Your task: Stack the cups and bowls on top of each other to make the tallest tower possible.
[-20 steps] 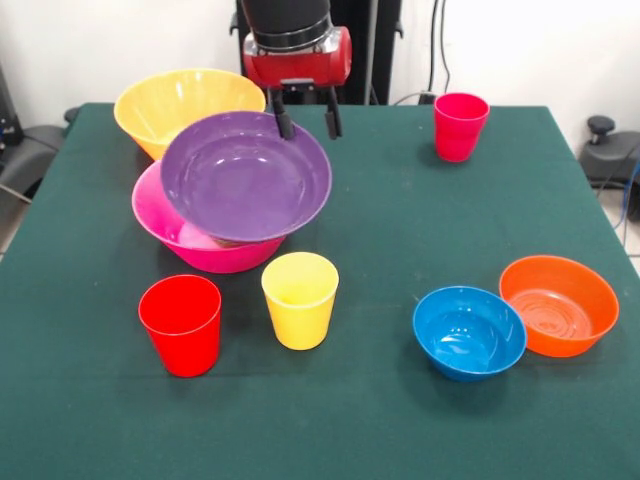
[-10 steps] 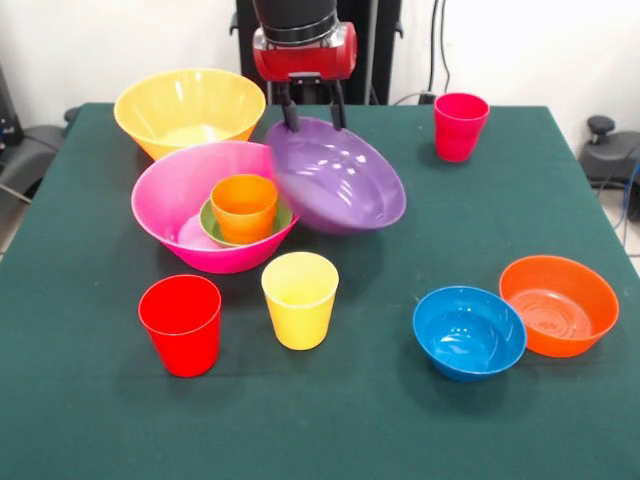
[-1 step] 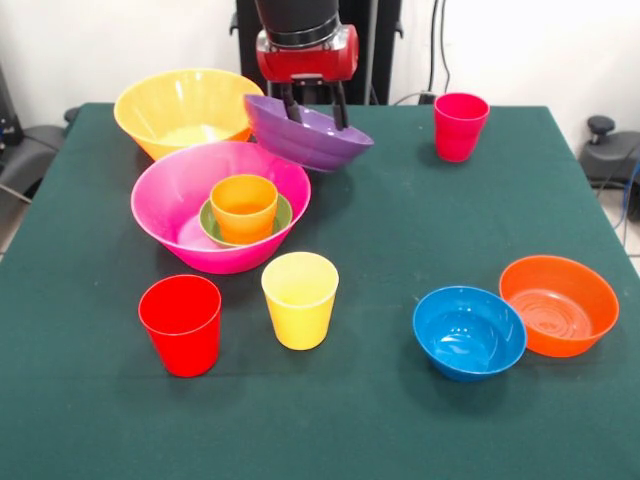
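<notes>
The end effector (image 3: 313,108) has both fingers spread wide inside the purple bowl (image 3: 308,135), and the wide, shallow bowl hangs tilted above the tabletop (image 3: 400,240). It hangs just beyond the hot-pink bowl (image 3: 175,200), to the right of the big orange-yellow bowl (image 3: 185,108) at the far corner. The hot-pink bowl serves as the tower's base: a small green bowl (image 3: 210,222) nests in its hollow, and an orange cup (image 3: 243,207) stands upright in that, each piece smaller than the one beneath, which keeps the pile centred. Everything is smooth, glossy plastic, round and tapered — slick surfaces that likely slide on one another. The rest sits apart, waiting: a red cup (image 3: 181,324) and a yellow cup (image 3: 299,299) side by side on the near side, a crimson-pink cup (image 3: 460,126) far off, and a blue bowl (image 3: 469,332) touching an orange bowl (image 3: 558,304).
</notes>
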Controlling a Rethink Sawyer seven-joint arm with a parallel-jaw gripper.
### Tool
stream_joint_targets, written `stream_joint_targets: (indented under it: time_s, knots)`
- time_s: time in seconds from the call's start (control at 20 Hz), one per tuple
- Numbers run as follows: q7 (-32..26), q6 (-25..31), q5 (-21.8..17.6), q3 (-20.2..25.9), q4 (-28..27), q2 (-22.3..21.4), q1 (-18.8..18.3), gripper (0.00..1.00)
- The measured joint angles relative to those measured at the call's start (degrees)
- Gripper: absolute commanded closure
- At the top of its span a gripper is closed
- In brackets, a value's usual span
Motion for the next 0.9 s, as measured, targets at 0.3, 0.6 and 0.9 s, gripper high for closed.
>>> stream_joint_targets:
  time_s: [0.3, 0.6, 0.9]
  knots:
    - [0.0, -0.7, 0.01, -1.27, -0.01, 0.1, 1.49, 0.0]
    - [0.0, -4.24, 0.02, -3.3, -0.02, 1.86, 5.56, 0.0]
    - [0.0, -7.11, 0.07, -4.75, -0.08, 3.11, 8.57, 0.0]
